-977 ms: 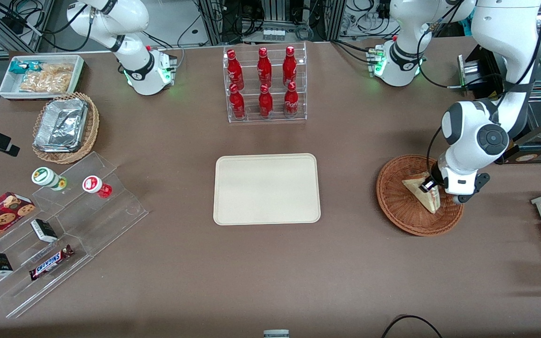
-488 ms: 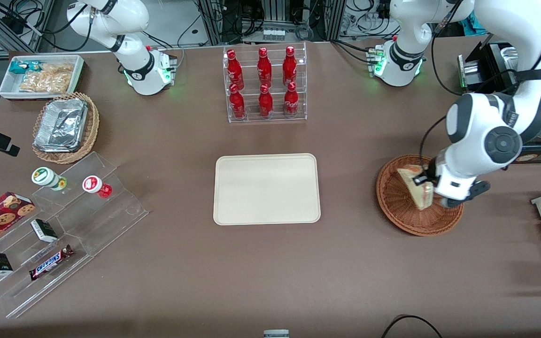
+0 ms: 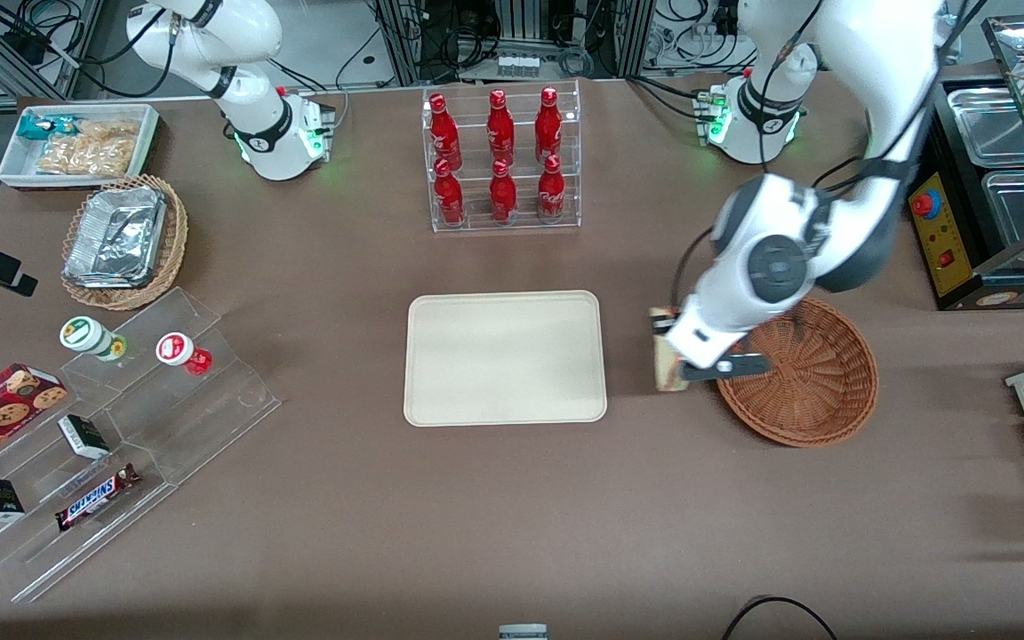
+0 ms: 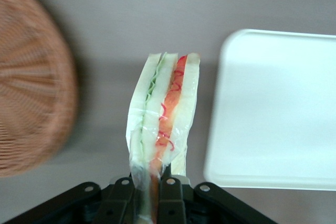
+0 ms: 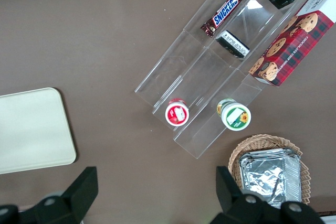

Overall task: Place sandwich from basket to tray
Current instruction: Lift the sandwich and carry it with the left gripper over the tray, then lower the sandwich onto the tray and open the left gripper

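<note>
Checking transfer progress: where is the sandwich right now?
The sandwich is held in the gripper, above bare table between the basket and the tray.

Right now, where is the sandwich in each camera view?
Front view: the sandwich hangs in the gripper, over bare table between the basket and the tray.
Left wrist view: the sandwich stands on edge, clamped in the gripper, between the basket and the tray.
Right wrist view: not in it.
Shared landmark: the tray, in all three.
</note>
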### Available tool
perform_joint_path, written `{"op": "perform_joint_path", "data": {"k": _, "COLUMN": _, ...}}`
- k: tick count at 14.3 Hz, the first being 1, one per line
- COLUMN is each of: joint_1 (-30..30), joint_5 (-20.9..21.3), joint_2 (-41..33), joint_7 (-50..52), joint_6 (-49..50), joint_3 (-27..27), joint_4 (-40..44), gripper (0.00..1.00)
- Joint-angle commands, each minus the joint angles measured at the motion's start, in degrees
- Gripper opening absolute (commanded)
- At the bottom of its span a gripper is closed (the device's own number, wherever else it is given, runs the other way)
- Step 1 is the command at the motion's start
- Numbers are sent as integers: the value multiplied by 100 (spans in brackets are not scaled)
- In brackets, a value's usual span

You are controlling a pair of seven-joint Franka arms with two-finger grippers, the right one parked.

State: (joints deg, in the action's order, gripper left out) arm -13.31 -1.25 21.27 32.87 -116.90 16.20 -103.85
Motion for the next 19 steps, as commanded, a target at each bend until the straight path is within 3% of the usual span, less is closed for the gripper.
{"op": "perform_joint_path", "data": {"k": 1, "joint_1": -696, "joint_5": 141, "joint_2": 789, "joint_7": 866, "joint_6": 97, "joint_3": -64, "joint_4": 978, "gripper": 0}}
{"op": "perform_joint_path", "data": {"k": 4, "joint_1": -1251, "joint_5": 669, "joint_2": 1326, "joint_7": 1887, "joint_6": 70, "joint_3": -55, "joint_4": 1585, "gripper": 0}}
{"op": "perform_joint_path", "data": {"k": 8, "joint_1": -1823, "joint_5": 687, "joint_2": 2038, "joint_7": 2390, "joint_6": 70, "joint_3": -55, "joint_4": 2464, "gripper": 0}}
{"op": "perform_joint_path", "data": {"k": 13, "joint_1": -2210, "joint_5": 1091, "joint_2": 2487, "joint_7": 2786, "joint_6": -255, "joint_3": -73, "joint_4": 2677, "gripper": 0}}
{"op": "perform_joint_path", "data": {"k": 16, "joint_1": -2228, "joint_5": 1100, "joint_2": 2593, "joint_7": 2760, "joint_6": -325, "joint_3": -46, "joint_4": 2677, "gripper": 0}}
{"op": "perform_joint_path", "data": {"k": 17, "joint_1": -2228, "joint_5": 1092, "joint_2": 2602, "joint_7": 2743, "joint_6": -377, "joint_3": -38, "joint_4": 2668, "gripper": 9}}
{"op": "perform_joint_path", "data": {"k": 18, "joint_1": -2228, "joint_5": 1092, "joint_2": 2611, "joint_7": 2716, "joint_6": -421, "joint_3": -38, "joint_4": 2668, "gripper": 58}}
{"op": "perform_joint_path", "data": {"k": 19, "joint_1": -2228, "joint_5": 1100, "joint_2": 2602, "joint_7": 2716, "joint_6": -422, "joint_3": -38, "joint_4": 2642, "gripper": 100}}
